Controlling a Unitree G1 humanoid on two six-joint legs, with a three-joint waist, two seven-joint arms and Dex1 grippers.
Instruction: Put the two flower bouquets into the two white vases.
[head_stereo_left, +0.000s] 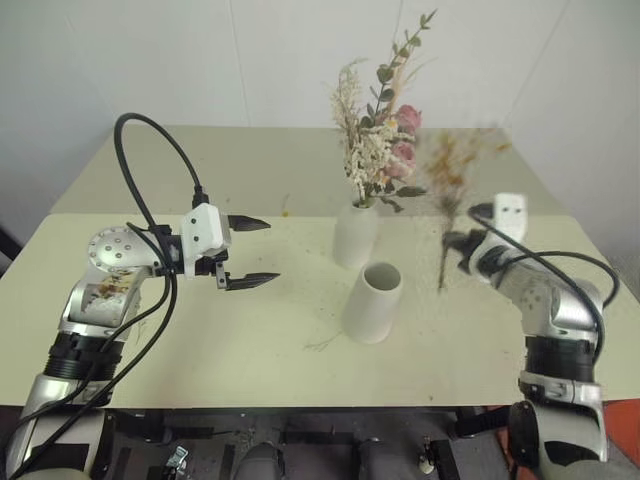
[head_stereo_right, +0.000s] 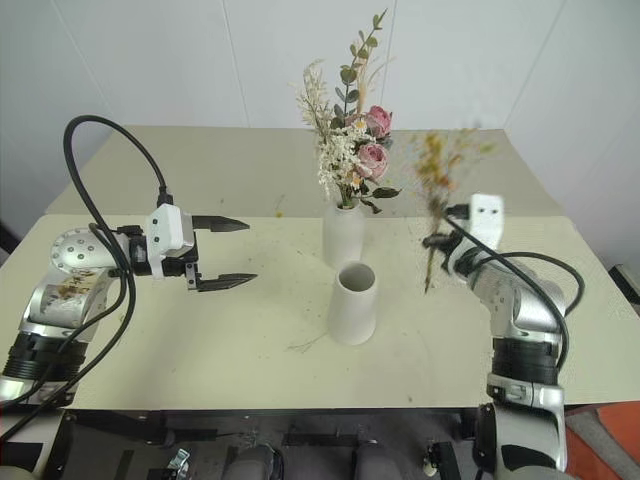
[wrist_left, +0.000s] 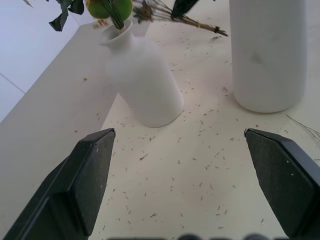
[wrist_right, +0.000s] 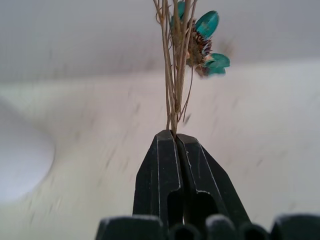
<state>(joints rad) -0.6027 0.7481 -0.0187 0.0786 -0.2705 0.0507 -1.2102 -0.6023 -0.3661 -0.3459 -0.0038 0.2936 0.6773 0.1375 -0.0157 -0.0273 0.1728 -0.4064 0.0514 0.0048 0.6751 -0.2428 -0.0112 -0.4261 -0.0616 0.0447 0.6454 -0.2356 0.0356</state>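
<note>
At right of frame the right gripper (wrist_right: 176, 136), jaws clamped on the yellow bouquet (head_stereo_right: 437, 190) stems, lifts it clear to reach the empty cylinder vase (head_stereo_right: 353, 302) at centre. The rose bouquet (head_stereo_right: 350, 140) already fills the bottle vase (head_stereo_right: 343, 235). The left gripper (head_stereo_right: 226, 253) waits wide-open, holding nothing.

Matte white bottle-shaped vase (head_stereo_right: 343, 236) and cylinder vase (head_stereo_right: 352, 302); pink roses, green sprigs and cream plumes in the rose bouquet (head_stereo_right: 350, 150); yellow-orange blossoms on brown stems (yellow bouquet (head_stereo_right: 436, 195)); pale cream table (head_stereo_right: 200, 340), speckled with brown flecks.
</note>
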